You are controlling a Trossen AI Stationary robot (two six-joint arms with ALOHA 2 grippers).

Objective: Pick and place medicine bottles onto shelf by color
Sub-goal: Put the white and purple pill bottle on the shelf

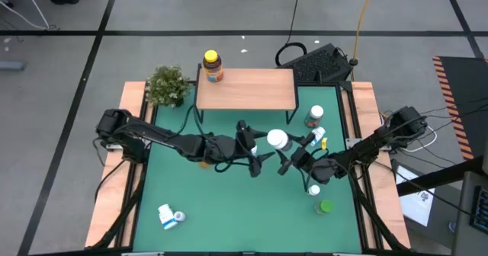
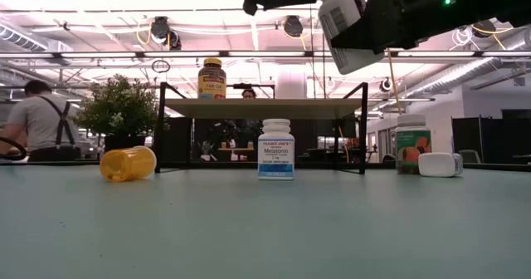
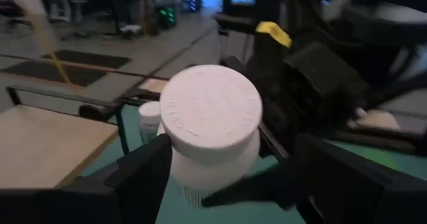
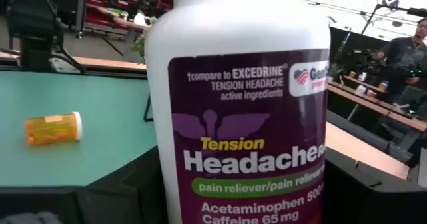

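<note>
A white medicine bottle with a purple label is held up over the middle of the green table. My right gripper is shut on it. My left gripper is open, and its fingers stand on either side of the bottle's white cap end. In the low view the bottle hangs high above the table with dark gripper parts on both sides. An amber bottle stands on the far left corner of the shelf. My left gripper: I cannot tell whether one finger touches the bottle's side below the cap; the other finger stands well apart. My right gripper pinches the bottle's body between its two fingers, coming about level from the table's right. The bottle is lifted clear and tilted, its cap toward the left arm.
An orange bottle lies on its side at the left, and a white one stands before the shelf. More bottles stand or lie at the right, and two lie near the front left. A potted plant sits left of the shelf.
</note>
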